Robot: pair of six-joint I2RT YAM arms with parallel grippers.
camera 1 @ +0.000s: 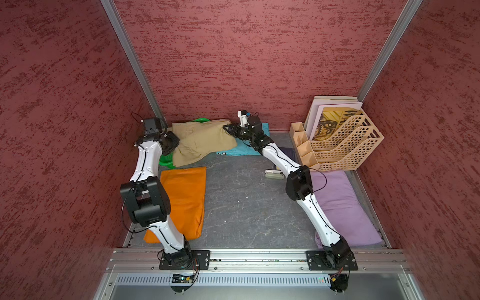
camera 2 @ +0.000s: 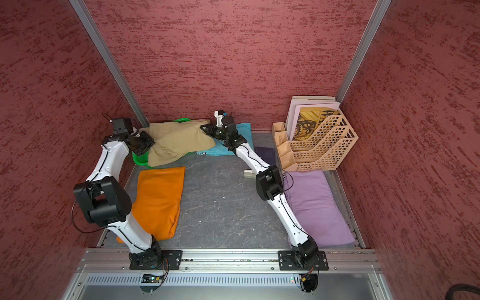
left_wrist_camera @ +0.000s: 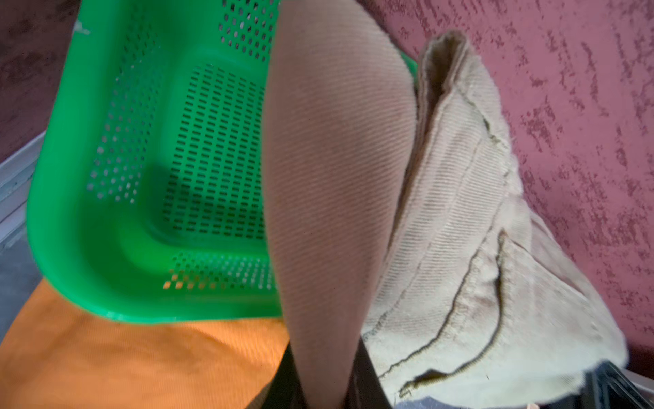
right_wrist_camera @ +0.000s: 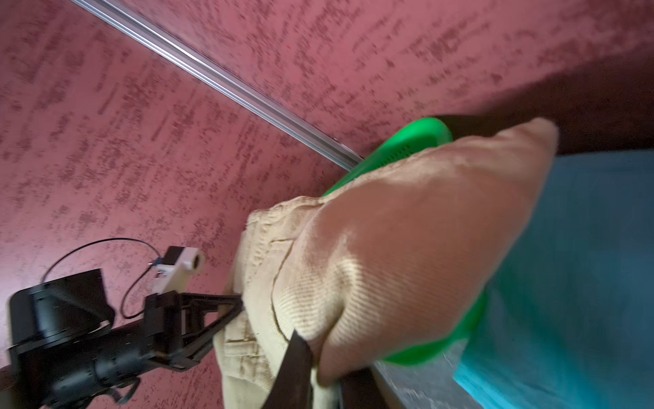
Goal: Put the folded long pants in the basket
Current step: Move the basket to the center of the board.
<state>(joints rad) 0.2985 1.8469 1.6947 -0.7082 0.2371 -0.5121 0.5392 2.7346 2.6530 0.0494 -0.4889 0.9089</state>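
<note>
The khaki pants hang over the green basket at eleven o'clock, left gripper and right gripper both clamped on them.

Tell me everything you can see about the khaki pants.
The khaki pants are tan ribbed cloth, folded, with stitched seams. They drape over the green basket in the far left corner, one corner overlapping the teal pants. The left tool and right tool each pinch an opposite edge.
</note>
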